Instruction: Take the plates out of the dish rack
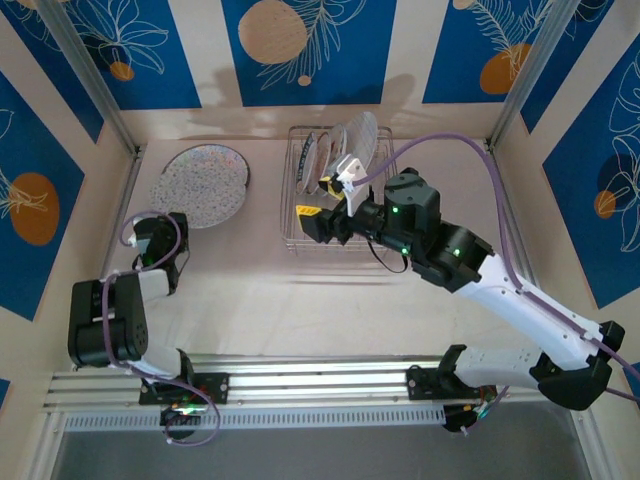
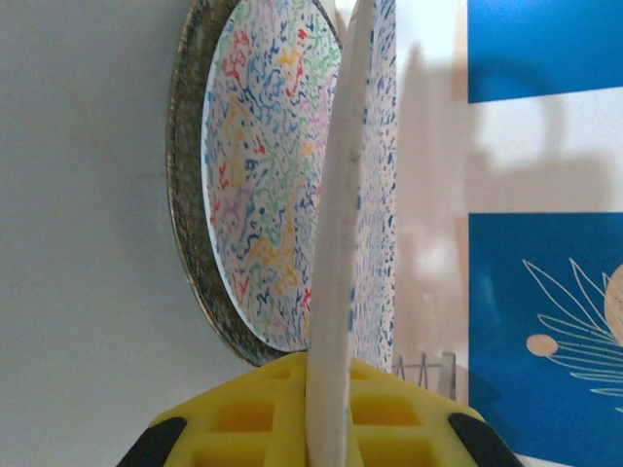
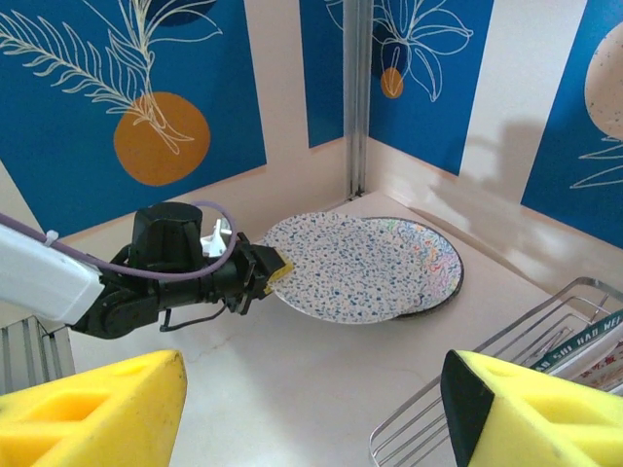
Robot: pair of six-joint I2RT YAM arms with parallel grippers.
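Top view: left hand (image 1: 170, 235) is clamped on the near rim of the speckled plate (image 1: 200, 185), well left of the dish rack (image 1: 293, 190) on the desk (image 1: 270, 300). The forearm is folded back and the wrist is low. Right hand (image 1: 318, 200) hangs over the rack's front-left part, jaws wide and empty, arm stretched forward. More plates (image 1: 345, 145) stand in the rack's back slots.

Left wrist: the speckled plate sits edge-on between the yellow pads (image 2: 234, 418), tilted up off the squiggle plate (image 2: 263, 195). That one lies on a dark-rimmed plate (image 2: 185, 214). The far rim is probably touching the stack, can't confirm.

Right wrist: fingers (image 3: 88, 409) are spread wide, with the rack's corner just beside them.

Step looks like stacking. Drop the near rim flat and centre it on the stack, then open slowly and back out low. For the right hand, line the jaws on one rim and don't straddle two.
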